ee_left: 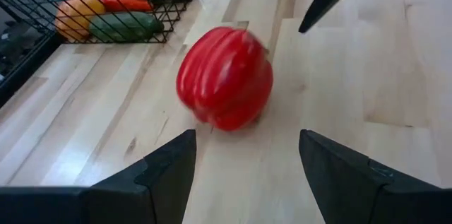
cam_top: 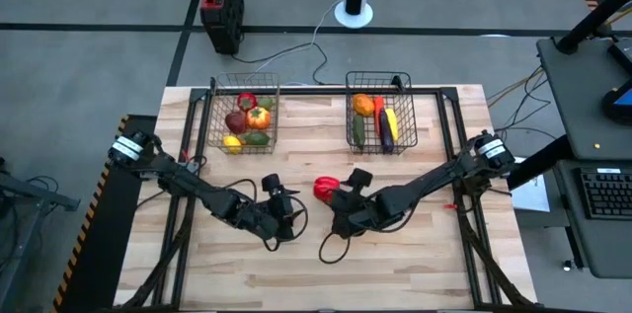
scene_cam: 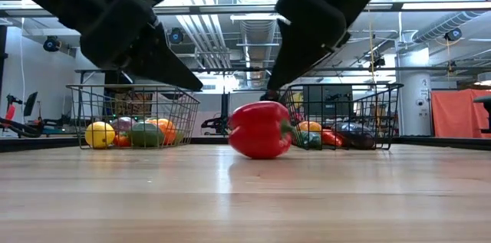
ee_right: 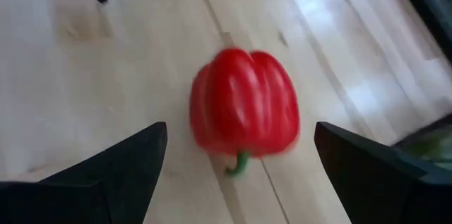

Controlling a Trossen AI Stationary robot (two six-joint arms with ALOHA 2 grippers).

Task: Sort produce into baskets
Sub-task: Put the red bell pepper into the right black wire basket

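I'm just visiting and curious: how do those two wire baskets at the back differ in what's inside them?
The left basket holds mostly round pieces: red, orange, yellow and green, piled together. The right basket holds mostly long pieces lying side by side: green, red, yellow and a dark purple one, plus one orange piece. The left looks fuller. Both are alike dark wire baskets at the table's far edge.

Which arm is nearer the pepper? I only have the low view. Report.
Observer: From above, the right gripper looks closer. It faces the pepper with fingers open and is not gripping it.
Operator: Give me the left one.
Observer: The left gripper points at the pepper from the opposite side. It is only partly open and not touching.
Operator: Tell me where the stem points.
Observer: In the right wrist view, the green stem points toward the right gripper.
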